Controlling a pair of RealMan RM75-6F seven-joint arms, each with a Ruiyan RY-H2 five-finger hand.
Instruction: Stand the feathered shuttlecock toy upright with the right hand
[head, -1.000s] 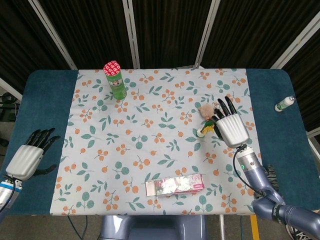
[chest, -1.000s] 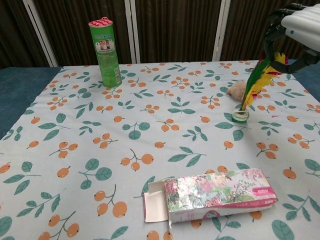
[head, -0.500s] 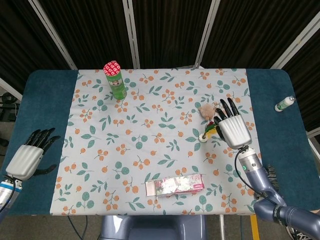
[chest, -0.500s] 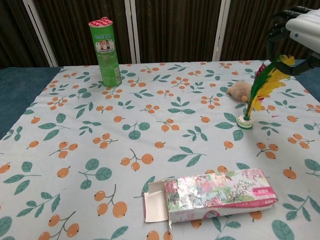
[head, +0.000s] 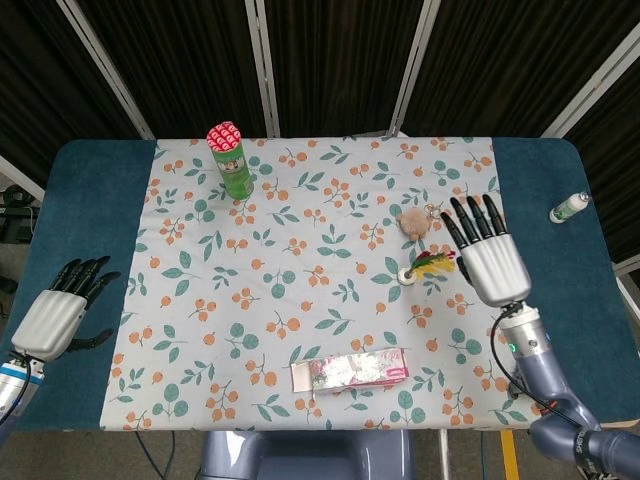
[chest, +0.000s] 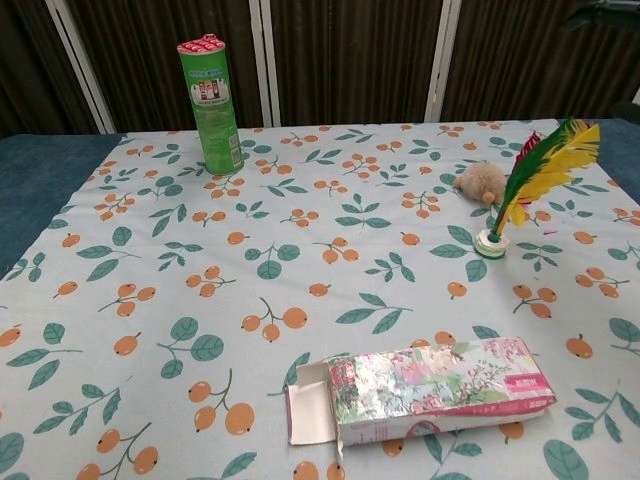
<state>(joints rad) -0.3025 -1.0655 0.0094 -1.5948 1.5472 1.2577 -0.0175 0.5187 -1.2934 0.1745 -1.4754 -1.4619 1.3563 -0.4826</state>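
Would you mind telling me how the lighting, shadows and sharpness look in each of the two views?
Head view: even overhead light, the right hand and shuttlecock toy sharp, with only faint shadows on the tablecloth. Chest view: soft light, feathers crisp, a slight shadow under the open carton, dark curtains behind without glare.

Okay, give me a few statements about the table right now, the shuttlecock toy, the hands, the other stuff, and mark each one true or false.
1. The shuttlecock toy stands on its base, feathers up. True.
2. The right hand grips the feathers. False: it is apart from the toy, fingers spread, holding nothing.
3. The green canister lies on its side. False: it stands upright at the far left of the cloth.
4. The floral box has an open flap. True.
5. The left hand rests on the patterned cloth. False: it is off the cloth, over the blue surface.
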